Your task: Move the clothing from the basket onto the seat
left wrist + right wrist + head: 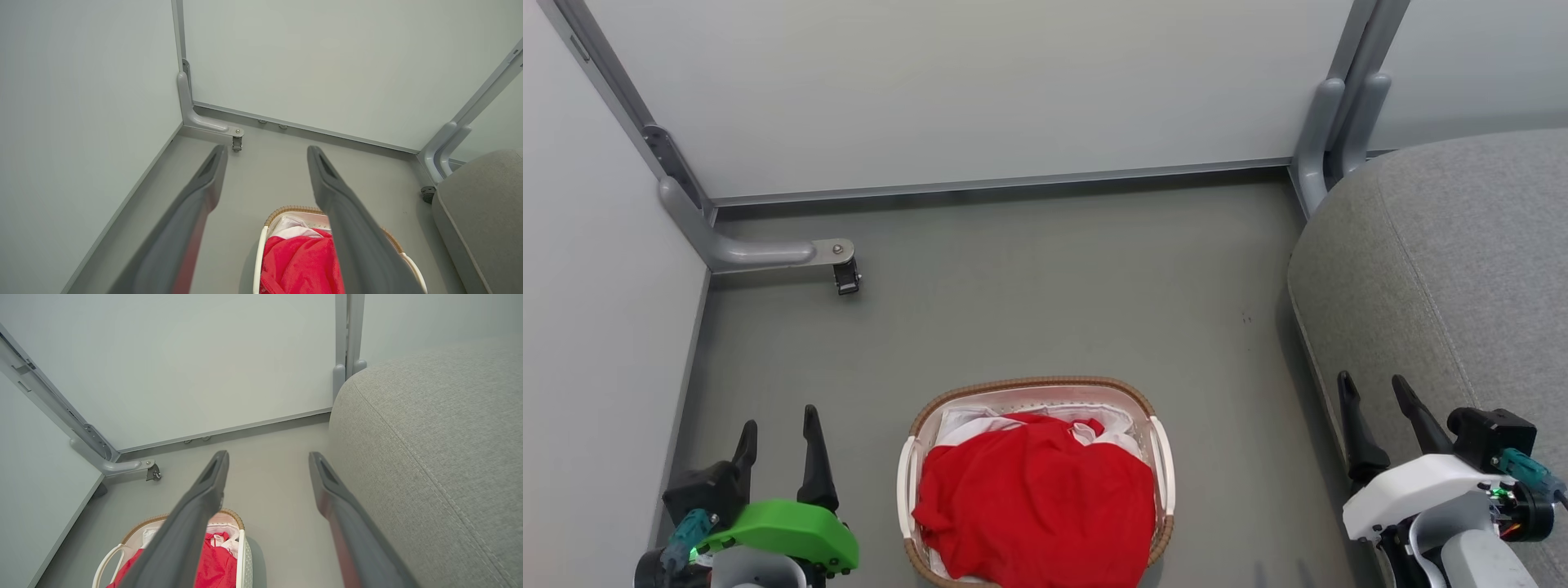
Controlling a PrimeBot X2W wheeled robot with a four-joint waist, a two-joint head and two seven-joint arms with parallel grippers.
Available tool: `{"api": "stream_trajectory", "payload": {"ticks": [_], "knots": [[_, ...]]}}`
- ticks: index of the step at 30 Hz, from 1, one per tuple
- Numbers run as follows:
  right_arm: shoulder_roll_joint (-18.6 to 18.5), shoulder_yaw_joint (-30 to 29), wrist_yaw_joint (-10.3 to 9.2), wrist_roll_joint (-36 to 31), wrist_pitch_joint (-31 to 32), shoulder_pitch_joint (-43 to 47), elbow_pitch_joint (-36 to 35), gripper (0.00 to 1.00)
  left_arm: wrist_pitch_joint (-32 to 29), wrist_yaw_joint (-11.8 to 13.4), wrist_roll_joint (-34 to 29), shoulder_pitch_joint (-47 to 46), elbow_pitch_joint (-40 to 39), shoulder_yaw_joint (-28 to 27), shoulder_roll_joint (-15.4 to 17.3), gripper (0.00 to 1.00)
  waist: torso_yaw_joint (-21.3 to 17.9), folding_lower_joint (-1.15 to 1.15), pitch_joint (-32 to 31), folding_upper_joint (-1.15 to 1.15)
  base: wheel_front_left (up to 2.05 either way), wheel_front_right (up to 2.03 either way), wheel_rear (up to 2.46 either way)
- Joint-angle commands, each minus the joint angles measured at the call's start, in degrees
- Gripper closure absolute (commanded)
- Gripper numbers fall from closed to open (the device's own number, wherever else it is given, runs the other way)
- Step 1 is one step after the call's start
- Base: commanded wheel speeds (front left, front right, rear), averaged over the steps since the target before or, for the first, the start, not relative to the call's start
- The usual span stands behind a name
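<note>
The clothing [1037, 498] is lying heaped in the basket [1033, 384] at lower centre, hiding most of its inside; the frame bottom is cutting off the basket's near rim. The seat [1462, 269] is running off the right edge. Grey floor [1045, 294] is stretching between them. The left gripper [778, 418] and right gripper [1370, 379] are hovering with jaws spread, holding nothing.

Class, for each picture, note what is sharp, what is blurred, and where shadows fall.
Head view: soft even light, everything sharp, the sofa shading the floor along its edge. Left wrist view: the left tool blurs toward the lens, the basket sharp. Right wrist view: the right tool blurs likewise, sofa weave crisp, shadow beside the basket.
</note>
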State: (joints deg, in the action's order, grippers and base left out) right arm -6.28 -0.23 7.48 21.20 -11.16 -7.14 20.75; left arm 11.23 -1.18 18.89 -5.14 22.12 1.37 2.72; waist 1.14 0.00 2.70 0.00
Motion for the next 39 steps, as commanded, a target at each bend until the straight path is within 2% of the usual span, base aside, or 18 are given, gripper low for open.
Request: {"api": "stream_trajectory", "payload": {"ticks": [1,10,23,34,39], "knots": [[-0.17,-0.28,0.01,-1.33,-0.65,-0.58,-0.05,0.0,0.55,0.05,-1.61,0.51,-0.52,0.18,0.22,0.0,0.02,0.0,0.07,0.0,0.0,0.0,0.0],[-1.04,1.06,0.02,-6.15,-1.76,-1.34,0.21,0.0,1.58,-0.1,-6.38,0.22,-0.41,0.99,0.25,0.0,-0.17,0.0,0.45,0.0,0.0,0.0,0.0],[-0.29,0.56,0.01,-11.97,-3.07,-1.01,2.61,0.0,3.02,0.53,-11.32,1.05,0.6,1.46,0.28,0.0,-0.29,0.0,0.7,0.0,0.0,0.0,0.0],[0.27,0.76,0.01,-16.15,-4.13,-0.48,3.9,0.0,4.17,1.04,-14.76,2.37,1.24,1.93,0.31,0.0,-0.19,0.0,0.47,0.0,0.0,0.0,0.0],[0.24,0.84,0.01,-15.77,-4.11,-0.56,3.67,0.0,3.94,0.9,-14.09,2.01,1.11,1.99,0.31,0.0,-0.34,0.0,0.84,0.0,0.0,0.0,0.0]]}}
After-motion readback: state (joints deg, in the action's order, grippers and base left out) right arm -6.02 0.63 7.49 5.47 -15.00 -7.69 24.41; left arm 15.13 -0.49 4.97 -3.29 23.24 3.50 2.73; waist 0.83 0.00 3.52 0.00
